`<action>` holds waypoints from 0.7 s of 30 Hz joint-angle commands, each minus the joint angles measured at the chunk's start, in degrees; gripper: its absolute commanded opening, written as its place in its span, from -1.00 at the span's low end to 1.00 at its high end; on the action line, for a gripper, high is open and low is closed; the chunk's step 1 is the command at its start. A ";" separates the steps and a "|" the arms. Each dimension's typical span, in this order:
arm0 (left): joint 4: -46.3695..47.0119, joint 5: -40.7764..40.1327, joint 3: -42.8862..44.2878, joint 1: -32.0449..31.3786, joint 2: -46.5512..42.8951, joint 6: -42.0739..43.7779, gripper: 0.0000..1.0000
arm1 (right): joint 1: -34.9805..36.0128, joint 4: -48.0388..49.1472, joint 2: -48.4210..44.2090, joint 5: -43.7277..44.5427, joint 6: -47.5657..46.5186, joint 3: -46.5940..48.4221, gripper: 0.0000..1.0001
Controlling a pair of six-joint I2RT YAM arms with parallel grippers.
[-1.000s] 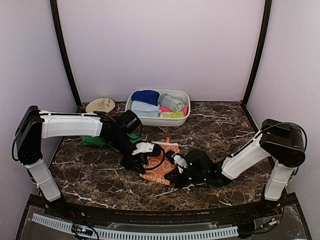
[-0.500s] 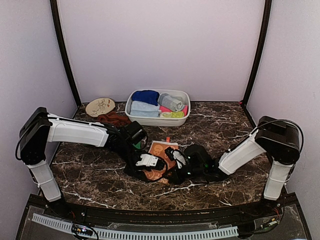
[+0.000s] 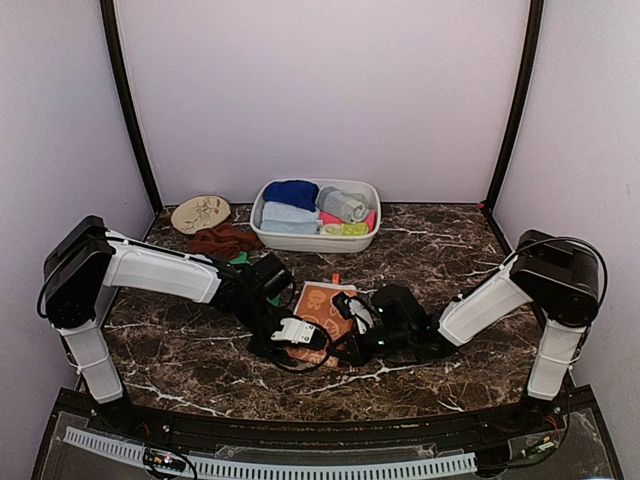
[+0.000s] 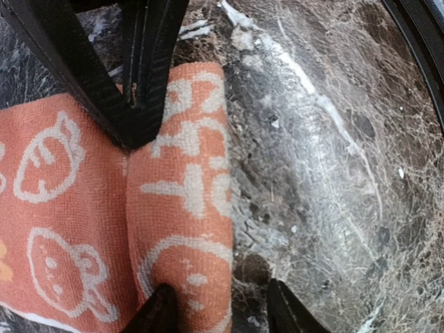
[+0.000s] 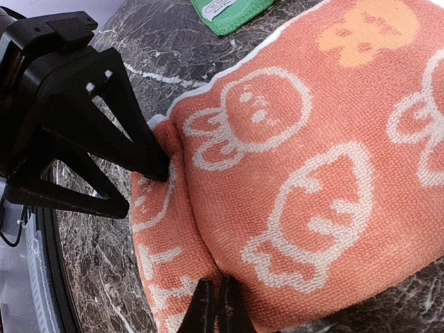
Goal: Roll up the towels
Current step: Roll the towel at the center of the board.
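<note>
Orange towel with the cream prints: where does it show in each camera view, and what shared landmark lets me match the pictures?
Top external: orange towel lies mid-picture, below the white basin.
Left wrist: it fills the left half, its rolled edge next to bare stone.
Right wrist: it covers the centre and right, with the rolled edge at lower left.
Shared landmark: the dark marble tabletop bordering that rolled edge.

Top cam: orange towel (image 3: 320,300) near end hidden under left arm (image 3: 165,272) & right arm (image 3: 480,305); green towel (image 3: 238,258) mostly behind left arm. R-wrist cam: it's cut off at top edge, prob. incl. tag.
</note>
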 commanded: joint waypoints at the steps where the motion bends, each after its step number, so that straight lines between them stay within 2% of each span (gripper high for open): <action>1: 1.82 -2.63 -1.06 -0.04 1.34 -0.01 -0.08 | -0.66 -3.96 0.20 -1.27 0.69 -0.30 -1.00; 4: 2.18 -3.05 -0.74 -0.04 2.38 -0.40 -0.15 | -0.83 -4.04 -0.17 -2.00 0.91 -0.38 -1.00; 8: 1.17 -2.95 -0.31 -0.04 3.35 -0.64 -0.42 | -1.56 -4.26 -2.09 -1.24 1.06 -1.02 -1.00; 10: -0.03 -2.32 0.01 -0.04 3.45 -0.79 -0.63 | -2.18 -4.29 -4.29 0.54 0.76 -1.89 -0.85; 12: -2.43 -0.81 1.28 -0.04 3.59 -1.21 -0.96 | -2.58 -4.85 -7.64 4.65 -1.36 -2.73 -0.74; 18: -12.47 6.51 6.06 0.05 3.58 -4.35 -1.00 | -2.57 -12.33 -18.34 22.78 -9.38 -3.26 -0.24; 19: -13.89 8.32 6.59 0.05 3.47 -4.79 -1.00 | -2.52 -13.01 -20.07 25.80 -10.38 -3.66 -0.14; 20: -15.12 9.51 7.06 0.10 3.48 -5.15 -1.00 | -2.48 -12.88 -22.12 28.81 -11.06 -4.43 0.09; 21: -16.24 10.62 7.35 0.12 3.46 -5.48 -1.00 | -2.48 -11.55 -24.30 31.52 -11.14 -5.86 0.82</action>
